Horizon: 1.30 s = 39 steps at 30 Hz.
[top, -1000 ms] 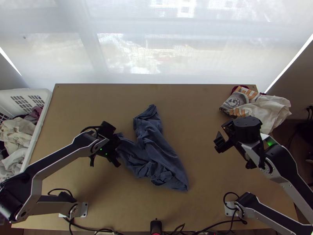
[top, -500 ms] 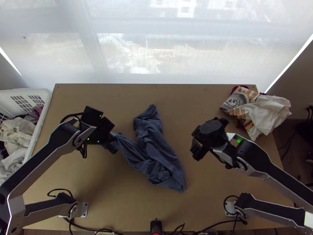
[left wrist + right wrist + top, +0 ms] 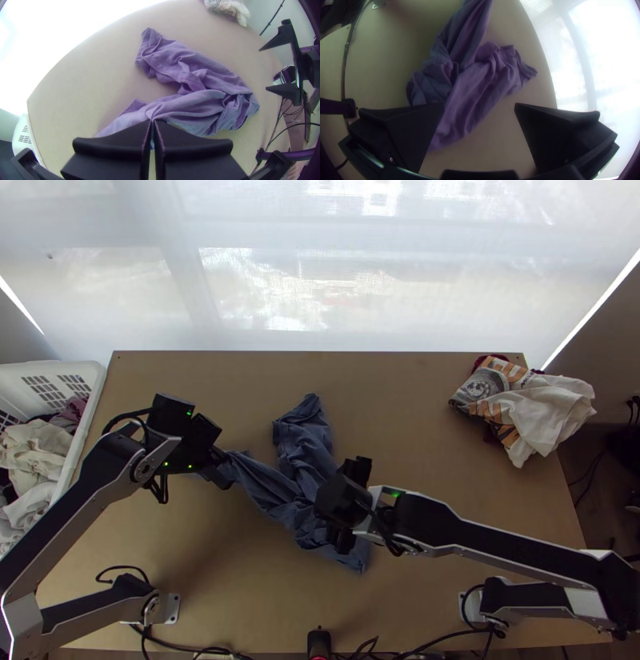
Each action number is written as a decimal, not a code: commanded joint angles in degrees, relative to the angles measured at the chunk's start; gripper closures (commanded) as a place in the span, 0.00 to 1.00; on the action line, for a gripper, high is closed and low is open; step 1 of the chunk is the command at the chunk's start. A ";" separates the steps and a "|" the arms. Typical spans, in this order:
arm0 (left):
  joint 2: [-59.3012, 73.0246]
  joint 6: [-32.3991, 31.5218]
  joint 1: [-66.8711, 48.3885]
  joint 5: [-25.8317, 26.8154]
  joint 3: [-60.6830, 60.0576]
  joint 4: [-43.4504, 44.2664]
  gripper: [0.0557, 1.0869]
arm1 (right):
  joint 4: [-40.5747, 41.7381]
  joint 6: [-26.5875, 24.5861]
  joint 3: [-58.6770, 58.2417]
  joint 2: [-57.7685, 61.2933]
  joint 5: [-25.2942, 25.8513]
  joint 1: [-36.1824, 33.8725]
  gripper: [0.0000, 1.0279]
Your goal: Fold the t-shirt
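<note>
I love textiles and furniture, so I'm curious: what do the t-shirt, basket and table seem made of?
T-shirt: soft matt fabric, probably cotton, going by its loose, dull creases.
Basket: likely smooth moulded plastic, white, with slots through its wall.
Table: apparently wooden board, flat and light brown; whether varnished, I can't tell.

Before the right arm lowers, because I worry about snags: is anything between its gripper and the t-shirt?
Nothing visible: the right gripper hangs open above the t-shirt, and the other clothes lie off to the side.

A slate-blue t-shirt (image 3: 302, 438) contrasts with a tan table (image 3: 416, 412), white basket (image 3: 90, 370) and white cloth (image 3: 548, 408) patterned in orange.
</note>
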 commanded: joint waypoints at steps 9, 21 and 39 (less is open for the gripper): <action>-1.53 -1.08 0.66 0.02 -1.77 0.21 0.97 | 5.02 2.04 12.12 18.95 -7.90 5.87 0.05; -1.71 -0.82 1.01 0.11 -1.16 0.21 0.97 | 7.22 2.74 9.83 23.78 -10.01 4.73 0.10; -2.50 -0.82 1.63 0.11 -0.19 -0.14 0.97 | 4.67 -3.67 7.81 16.57 -13.97 -4.50 0.97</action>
